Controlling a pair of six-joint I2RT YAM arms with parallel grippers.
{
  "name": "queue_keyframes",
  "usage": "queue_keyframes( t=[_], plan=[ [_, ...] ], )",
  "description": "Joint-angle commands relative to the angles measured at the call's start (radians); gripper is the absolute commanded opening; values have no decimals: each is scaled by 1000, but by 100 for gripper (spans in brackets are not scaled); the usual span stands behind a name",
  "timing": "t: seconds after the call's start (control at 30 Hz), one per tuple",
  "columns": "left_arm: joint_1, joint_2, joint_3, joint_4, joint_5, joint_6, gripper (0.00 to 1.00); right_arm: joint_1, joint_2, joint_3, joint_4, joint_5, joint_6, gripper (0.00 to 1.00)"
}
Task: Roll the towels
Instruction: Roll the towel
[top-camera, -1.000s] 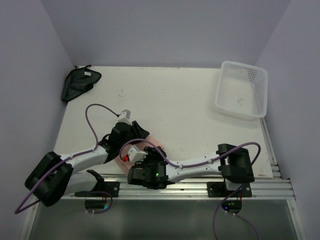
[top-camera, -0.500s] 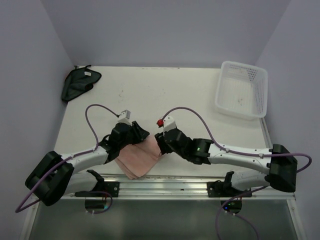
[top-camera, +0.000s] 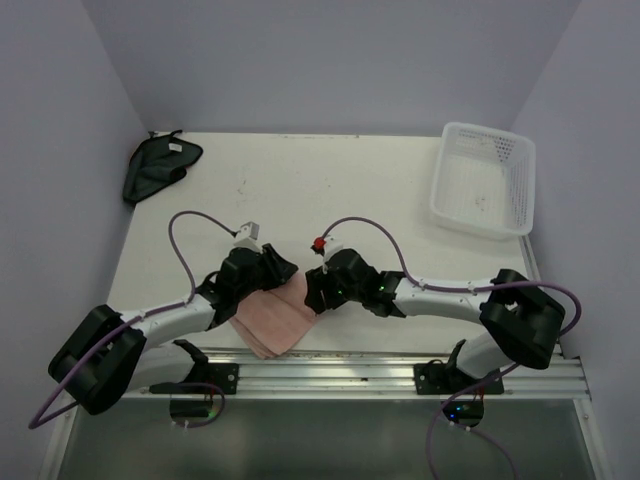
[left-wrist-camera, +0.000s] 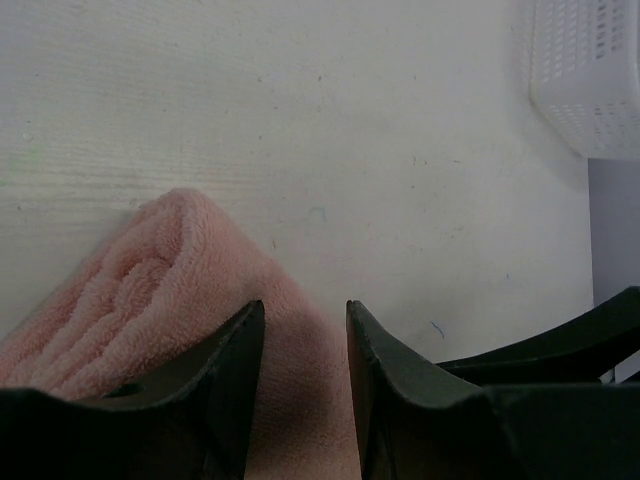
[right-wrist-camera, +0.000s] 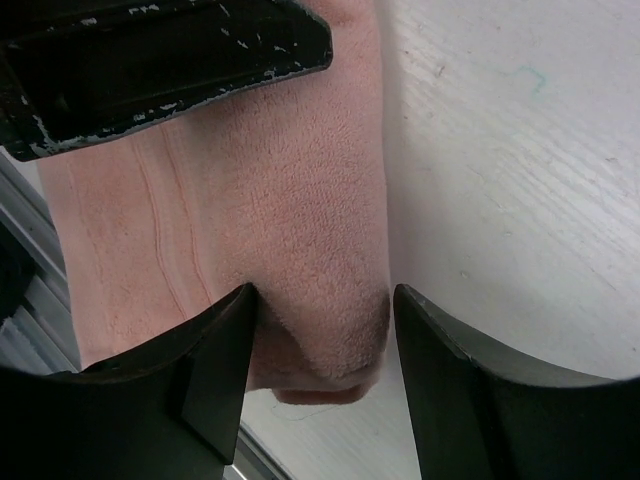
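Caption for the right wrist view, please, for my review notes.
Right claw straddling a folded edge of the pink towel near the white table's front edge.

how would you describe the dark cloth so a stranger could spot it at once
On the white table, go to the far left corner. The dark cloth lies bunched there, small white tag showing. Unlike the pink towel, it is blackish.

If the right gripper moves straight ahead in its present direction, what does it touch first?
Most likely the pink towel: its folded end lies inside the open right gripper, though depth is unclear.
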Motion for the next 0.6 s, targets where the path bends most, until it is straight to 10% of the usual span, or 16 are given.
queue_keyframes(
  t=[0.0, 0.17, 0.57],
  plan=[
    [-2, 5, -49, -101, -36, 2, 43, -3, 40, -7, 83, -56, 15, 61],
    [-3, 6, -55, -92, -32, -1, 43, -3, 50, -27, 84, -39, 0, 56],
    [-3, 6, 36, -144, -59, 24, 44, 83, -2, -21, 44, 145, -83, 0]
  ],
)
